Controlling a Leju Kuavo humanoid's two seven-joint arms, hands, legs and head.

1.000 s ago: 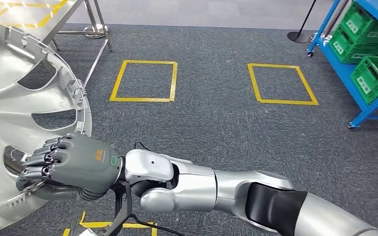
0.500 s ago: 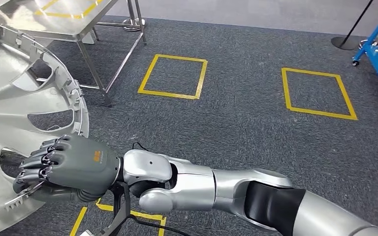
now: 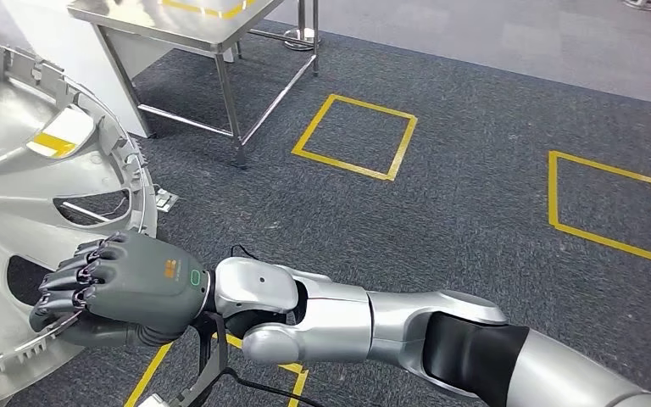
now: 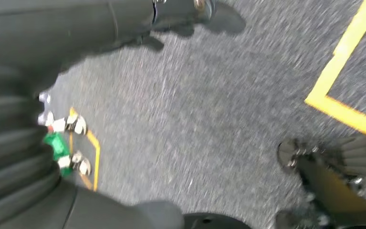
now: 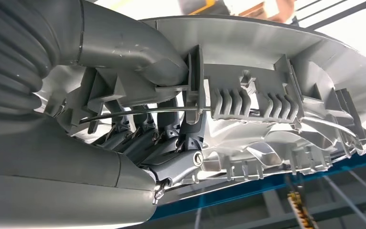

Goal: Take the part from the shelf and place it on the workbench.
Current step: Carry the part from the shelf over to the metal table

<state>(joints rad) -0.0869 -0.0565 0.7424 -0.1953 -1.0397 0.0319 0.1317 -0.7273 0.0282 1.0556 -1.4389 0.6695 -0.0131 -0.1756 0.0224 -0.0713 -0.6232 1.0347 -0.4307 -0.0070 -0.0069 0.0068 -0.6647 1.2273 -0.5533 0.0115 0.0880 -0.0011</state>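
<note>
The part is a large silver wheel cover (image 3: 17, 170) with spoke openings and a ribbed rim, at the left edge of the head view. My right arm reaches across to it, and my right hand (image 3: 119, 284) grips its lower rim. In the right wrist view the thumb (image 5: 138, 52) lies on one side of the part's (image 5: 267, 57) rim and the dark fingers (image 5: 171, 143) curl around the other. The steel workbench (image 3: 178, 21) stands at the top left. In the left wrist view my left hand (image 4: 24, 62) hangs over the carpet, blurred, and how its fingers lie is unclear.
Grey carpet carries yellow taped squares, one ahead (image 3: 354, 136) and one to the right (image 3: 614, 203). The workbench's steel legs (image 3: 237, 110) stand on the floor just past the part. A black cable hangs below my right wrist.
The whole picture has shifted as the camera turned left. The blue shelf with green crates has left the frame and the workbench has come further in. My right hand keeps its grip on the part.
</note>
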